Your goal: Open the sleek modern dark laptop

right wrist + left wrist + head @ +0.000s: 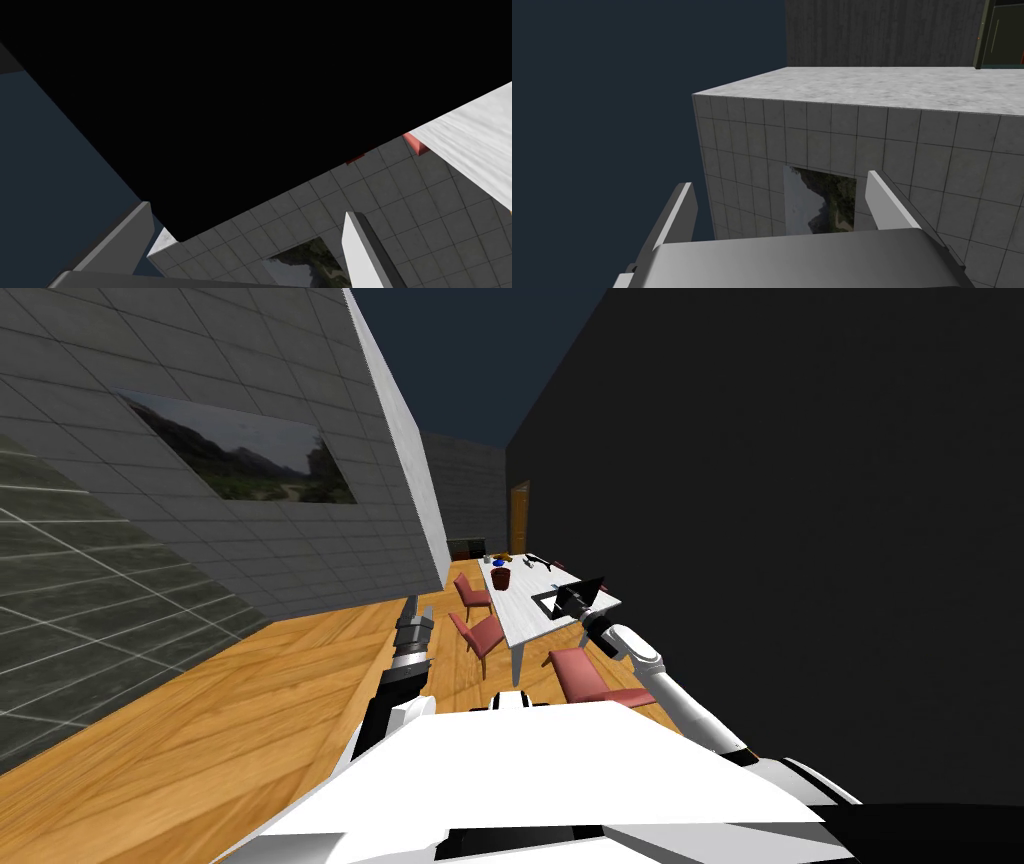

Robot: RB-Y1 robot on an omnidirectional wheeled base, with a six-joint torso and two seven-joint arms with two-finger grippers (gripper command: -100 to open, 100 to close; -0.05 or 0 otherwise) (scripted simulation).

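1. While the right arm stretches forward over the long white table (520,610), the dark laptop (588,587) sits at that table's near right edge. It shows as a thin, matte, sharp-cornered wedge, and I cannot read how far the lid stands up.
2. The right gripper (568,606) is at the laptop in the head view; whether it touches cannot be told. Its flat, light grey blade fingers (360,250) stand wide apart with nothing between them.
3. A flat black plane (250,100) with straight edges and one sharp corner lies close beyond those fingers. I cannot tell whether it is the laptop's lid. Past its edge shows a strip of the table's white, faintly streaked top.
4. The left gripper (420,610) is held up to the left of the table, above the orange-brown wooden floor (200,728) with its visible grain. Its blade fingers (679,215) are also spread wide and empty.
5. The table has a smooth white top on white legs, with red padded chairs (485,633) along both sides.
6. Toward the table's far end stand a dark red round pot (501,578) and a small blue object (499,561); other dark items there are too small to name.
7. On the left is a grey square-tiled wall (120,378) carrying a rectangular landscape picture (250,453). On the right is a plain dark wall (800,538), and an orange-brown door (520,518) lies beyond the table.
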